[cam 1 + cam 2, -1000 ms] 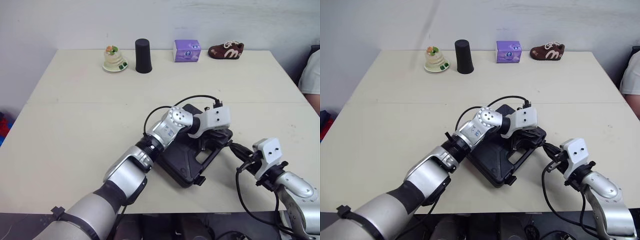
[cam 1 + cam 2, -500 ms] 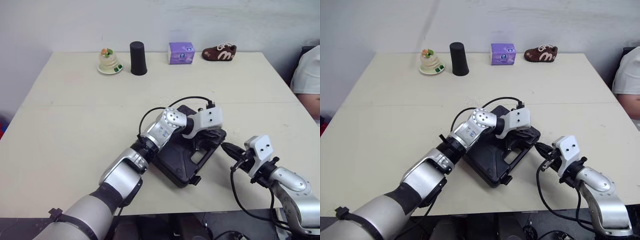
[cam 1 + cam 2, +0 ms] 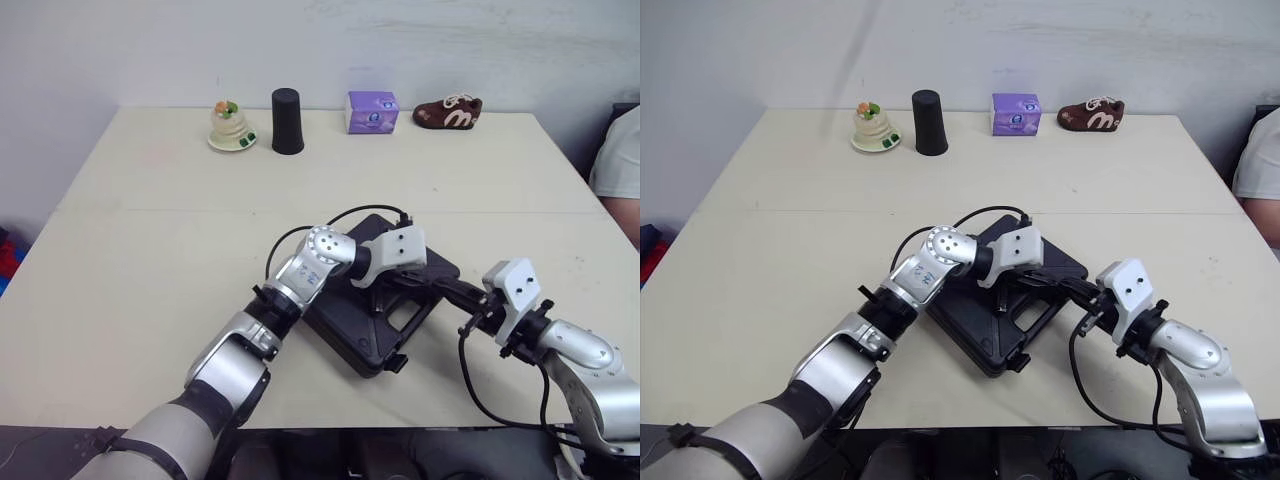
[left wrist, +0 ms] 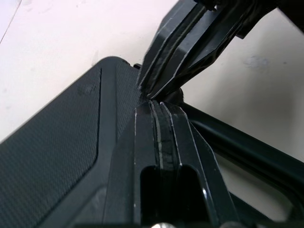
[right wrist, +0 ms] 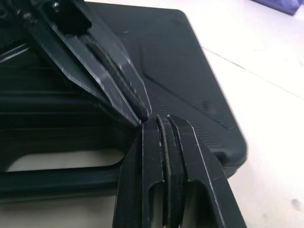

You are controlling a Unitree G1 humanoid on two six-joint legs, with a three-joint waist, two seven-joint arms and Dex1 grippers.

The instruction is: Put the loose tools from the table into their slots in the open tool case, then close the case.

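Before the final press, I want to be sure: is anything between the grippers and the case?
Nothing visible does. The case, lid down, lies on the table. The left gripper and right gripper, both shut, meet tip to tip at its handle side.

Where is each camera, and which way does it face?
Head eyes: from the head, forward and down at the closed tool case on the table; left arm and right arm show.
Left wrist: along the shut left end effector onto the case.
Right wrist: along the shut right end effector, same case.
Shared: both wrist views show the tips almost touching.
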